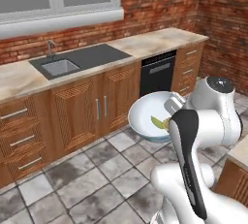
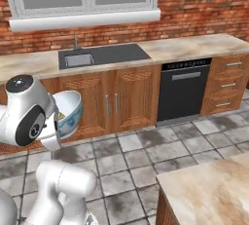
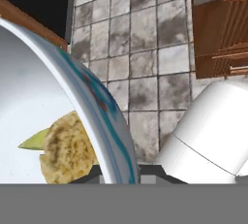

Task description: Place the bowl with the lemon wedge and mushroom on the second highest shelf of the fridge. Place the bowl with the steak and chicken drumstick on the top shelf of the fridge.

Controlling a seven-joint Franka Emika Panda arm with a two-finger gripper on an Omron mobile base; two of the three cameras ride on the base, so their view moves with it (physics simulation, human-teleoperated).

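Bowl (image 1: 147,114): riding tilted in mid-air above the tiled floor (image 1: 82,179), before the cabinets (image 1: 92,111). Gripper (image 3: 118,172): pinching its rim between closed fingers. Contents: lemon wedge (image 3: 34,141) and mushroom (image 3: 68,150) lying together inside.

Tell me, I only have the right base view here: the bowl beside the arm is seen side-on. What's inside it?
Observer: The hand view shows a yellow-green lemon wedge next to a tan mushroom in the bowl.
Operator: Is the bowl gripped, or just near the hand?
Observer: Gripped; in the hand view the rim runs down between the closed jaws at the bottom.
Operator: Is it level?
Observer: No. In the left base view the bowl is tipped, its white inside facing the camera.
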